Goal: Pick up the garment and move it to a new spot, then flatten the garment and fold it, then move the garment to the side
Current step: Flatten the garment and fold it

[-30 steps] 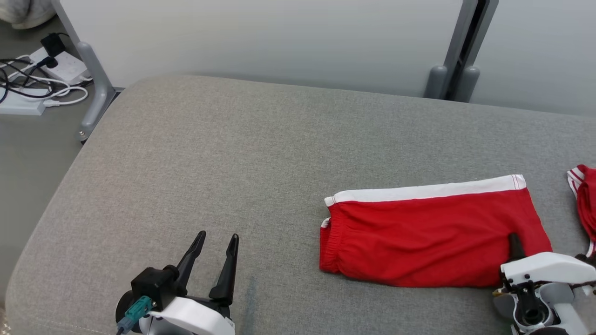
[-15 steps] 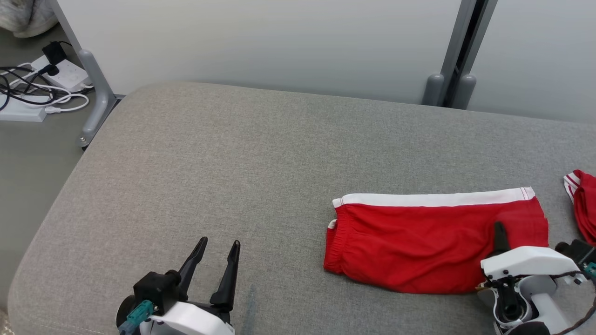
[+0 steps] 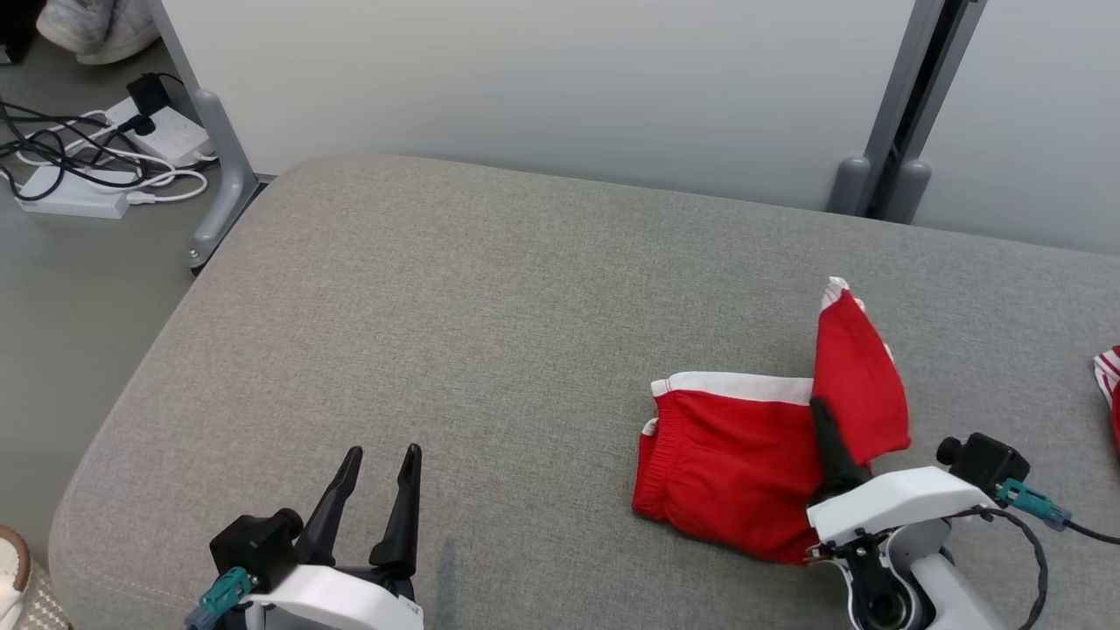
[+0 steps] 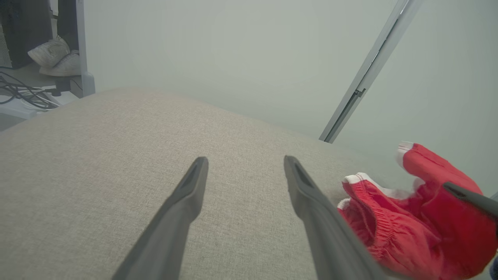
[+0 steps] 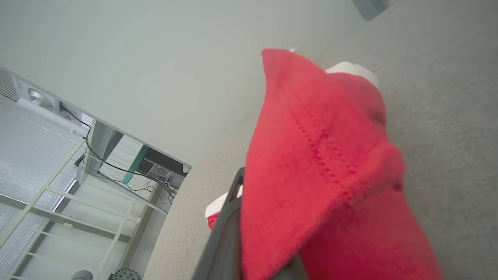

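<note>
The garment is a pair of red shorts with a white side stripe, lying on the grey cushion at the right. My right gripper is shut on its right end, holding that flap up off the cushion and over the rest. In the right wrist view the red cloth drapes over one dark finger. My left gripper stands open at the lower left, nothing between its fingers; the garment lies to its right.
Another red and white piece of cloth lies at the cushion's right edge. On the floor at the back left are a power strip with cables, a partition leg and shoes. Grey posts stand behind.
My right gripper has lifted the garment's right end and carried it left, so the shorts went from flat to partly doubled over. The head camera shifted. My left gripper stayed open.
</note>
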